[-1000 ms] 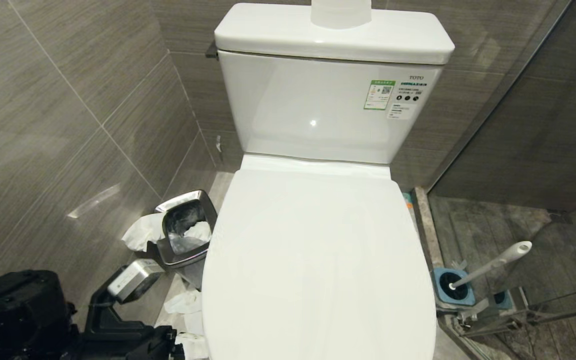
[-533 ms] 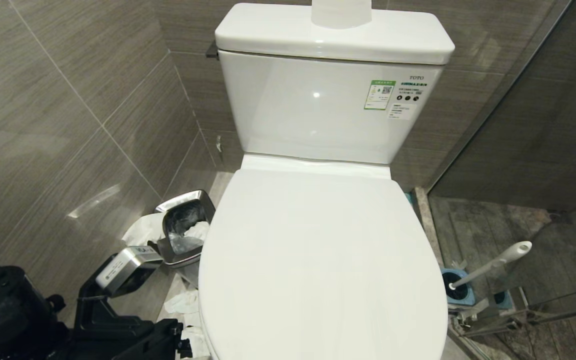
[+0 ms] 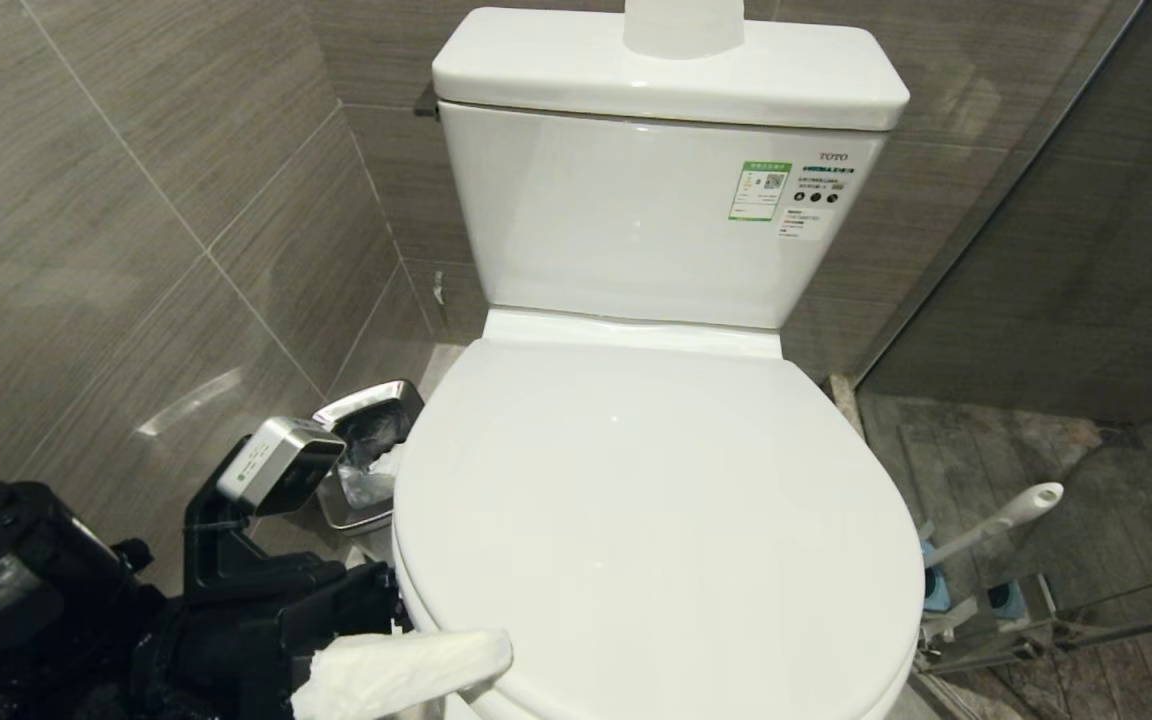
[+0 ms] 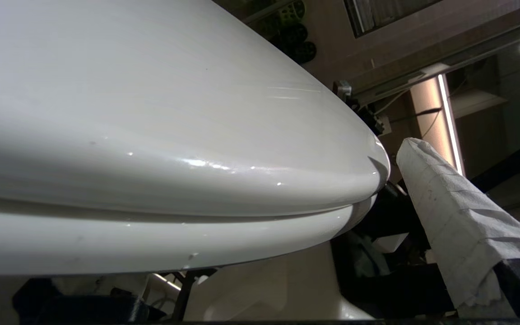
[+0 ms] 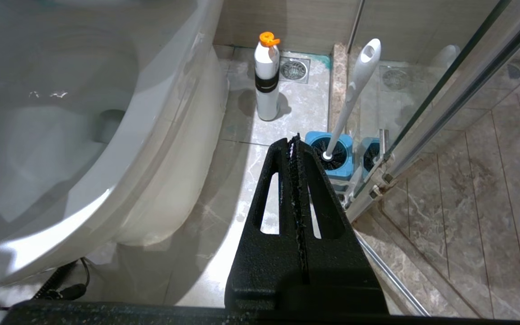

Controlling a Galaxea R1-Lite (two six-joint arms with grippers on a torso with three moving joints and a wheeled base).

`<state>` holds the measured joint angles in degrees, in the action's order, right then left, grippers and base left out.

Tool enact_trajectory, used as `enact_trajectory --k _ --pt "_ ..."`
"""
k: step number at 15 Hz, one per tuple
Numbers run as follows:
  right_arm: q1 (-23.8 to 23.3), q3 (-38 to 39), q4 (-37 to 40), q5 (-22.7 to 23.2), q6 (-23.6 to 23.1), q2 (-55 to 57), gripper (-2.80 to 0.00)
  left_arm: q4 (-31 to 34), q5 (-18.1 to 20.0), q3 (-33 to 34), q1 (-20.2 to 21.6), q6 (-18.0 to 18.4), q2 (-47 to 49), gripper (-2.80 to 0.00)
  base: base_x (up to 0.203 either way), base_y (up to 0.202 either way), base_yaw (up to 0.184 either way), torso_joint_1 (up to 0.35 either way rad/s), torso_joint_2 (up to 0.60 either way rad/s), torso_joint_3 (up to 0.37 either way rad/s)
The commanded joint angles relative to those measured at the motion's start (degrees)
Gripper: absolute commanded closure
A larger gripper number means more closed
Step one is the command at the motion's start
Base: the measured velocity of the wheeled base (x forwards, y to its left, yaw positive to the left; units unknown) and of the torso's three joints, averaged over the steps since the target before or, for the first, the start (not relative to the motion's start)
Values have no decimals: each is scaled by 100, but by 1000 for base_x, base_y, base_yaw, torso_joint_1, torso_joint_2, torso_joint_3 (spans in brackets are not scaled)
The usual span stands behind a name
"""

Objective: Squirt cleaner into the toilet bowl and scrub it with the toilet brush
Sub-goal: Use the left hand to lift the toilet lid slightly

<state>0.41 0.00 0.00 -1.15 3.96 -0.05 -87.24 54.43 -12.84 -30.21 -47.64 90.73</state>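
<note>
The toilet's white lid is tilted up a little at the front, and the inside of the toilet bowl shows under it. My left gripper is open at the lid's front-left edge. One finger wrapped in white tissue lies beside the rim, and the lid and seat show a thin gap. The toilet brush leans in its blue holder on the floor to the right. A white cleaner bottle with an orange cap stands behind it. My right gripper is shut and empty, low beside the bowl.
A square steel waste bin with crumpled tissue stands left of the toilet against the tiled wall. A glass shower partition and its metal rail close off the right. The tank is behind, and a floor drain is near the bottle.
My left arm has swung up and right to the lid's front-left edge, and its tissue-wrapped finger has come into view. The lid's front has risen and now covers more of the brush holder.
</note>
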Motion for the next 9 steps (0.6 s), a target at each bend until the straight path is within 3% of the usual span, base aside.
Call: enact_trajectory --k 1,9 --pt "2 0 0 0 -1 5 0 -43 15 -203 6 -144 -11 -280 0 0 0 0 0 0" --pt "2 0 0 0 -1 5 0 -43 -55 -650 6 -751 -205 -280 0 0 0 0 0 0"
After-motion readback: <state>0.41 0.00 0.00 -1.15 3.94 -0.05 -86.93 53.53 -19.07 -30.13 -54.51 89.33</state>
